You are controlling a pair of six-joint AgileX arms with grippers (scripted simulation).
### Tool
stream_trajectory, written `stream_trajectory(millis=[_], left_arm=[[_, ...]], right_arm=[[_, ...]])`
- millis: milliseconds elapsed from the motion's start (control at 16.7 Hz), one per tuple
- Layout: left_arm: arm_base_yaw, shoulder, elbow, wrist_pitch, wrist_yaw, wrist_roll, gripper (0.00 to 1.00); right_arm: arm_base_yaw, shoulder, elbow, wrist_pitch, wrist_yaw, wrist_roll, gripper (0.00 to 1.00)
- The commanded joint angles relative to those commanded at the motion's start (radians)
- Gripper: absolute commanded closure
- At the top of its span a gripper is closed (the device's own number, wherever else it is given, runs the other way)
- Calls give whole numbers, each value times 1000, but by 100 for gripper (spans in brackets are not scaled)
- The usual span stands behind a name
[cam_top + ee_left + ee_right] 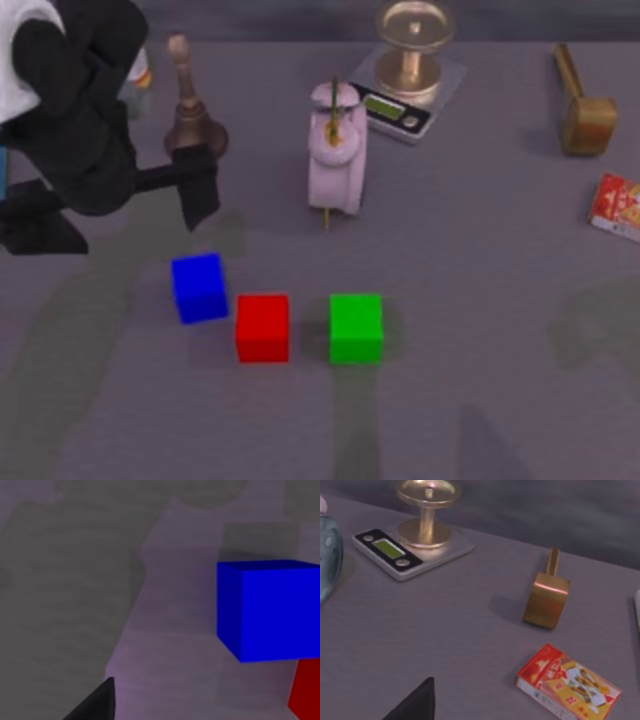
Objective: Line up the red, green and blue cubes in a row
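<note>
Top view: left gripper (197,190) hangs just behind the blue cube (199,287), holding nothing; can't tell if its fingers are parted. Blue cube sits slightly rotated and a bit behind the red cube (262,327), near it; green cube (356,327) is level with red, small gap between. Right arm out of sight.

Left wrist view: blue cube (270,610) close, red cube (306,690) at its corner, bare bench (75,590) around.

Right wrist view: scale (412,545), mallet (547,597), printed box (567,682); no cubes.

Judgement: row nearly done; best to square blue up and bring it level with the other 2, without bumping red.
</note>
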Motion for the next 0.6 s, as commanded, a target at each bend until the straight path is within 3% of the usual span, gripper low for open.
stream_trajectory(millis=[300, 600], left_arm=[[-55, 275, 225, -146, -1, -85, 0], [-70, 340, 285, -182, -1, -107, 0]], right_arm=[[-98, -334, -295, 193, 20, 126, 0], [-123, -413, -370, 246, 27, 160, 0]])
